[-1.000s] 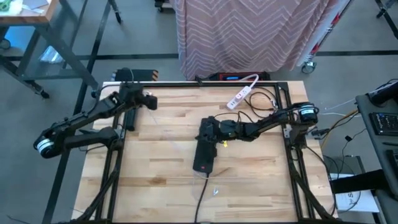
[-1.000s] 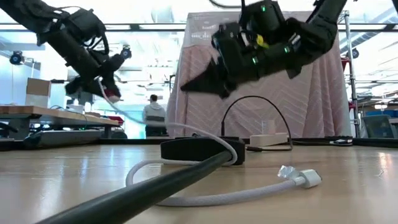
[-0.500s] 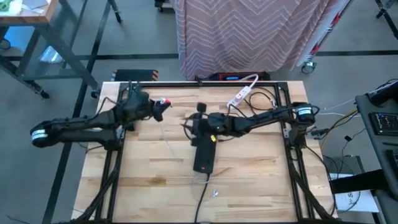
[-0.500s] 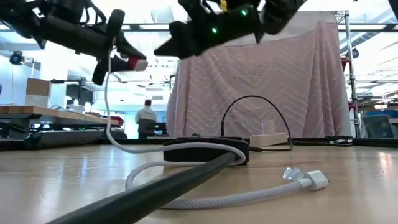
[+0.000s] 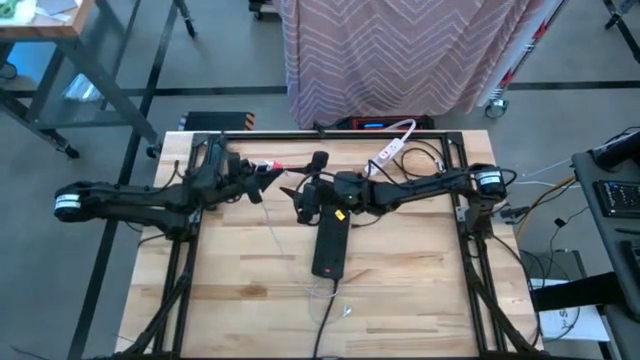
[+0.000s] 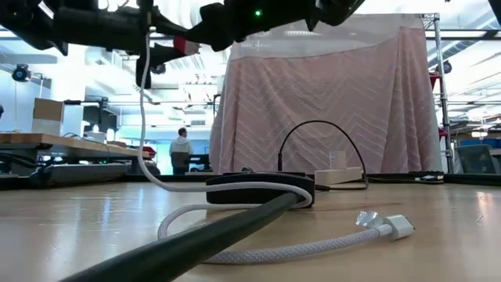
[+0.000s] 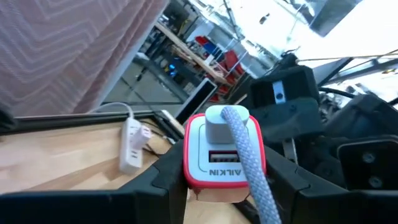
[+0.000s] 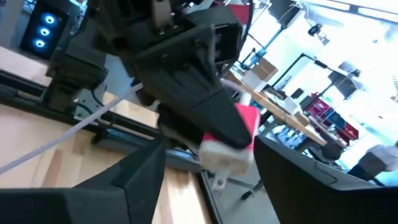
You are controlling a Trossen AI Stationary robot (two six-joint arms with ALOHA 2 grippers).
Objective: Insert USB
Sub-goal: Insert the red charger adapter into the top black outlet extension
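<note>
Left gripper (image 7: 224,186) is raised above the far part of the table (image 5: 240,300), left of centre. Its fingers are clamped on the sides of a white charger block with red trim (image 7: 224,152), as the left wrist view shows plainly. A white USB plug (image 7: 219,124) is seated in the face of the block, and a grey braided cable (image 7: 249,168) runs off from it.

In the low view the cable (image 6: 145,117) hangs down from the held block to the tabletop, loops across the wood, and ends in a loose white connector (image 6: 391,225) lying flat toward the near edge.

Right gripper (image 5: 300,190) is also raised, near the table's centre toward the far edge, just beside the charger block (image 5: 268,166). Right wrist view shows its two fingers (image 8: 137,174) spread apart with the block (image 8: 233,140) between and beyond them; they seem not to touch it, though the angle is poor.

A black power brick (image 5: 328,245) lies flat near the table's centre, its dark cord (image 6: 196,239) running toward the near edge. A white power strip (image 5: 385,155) rests at the far edge, right of centre.

Beyond the table: a pink patterned curtain (image 6: 329,94), and a person (image 6: 181,149) standing far off.
</note>
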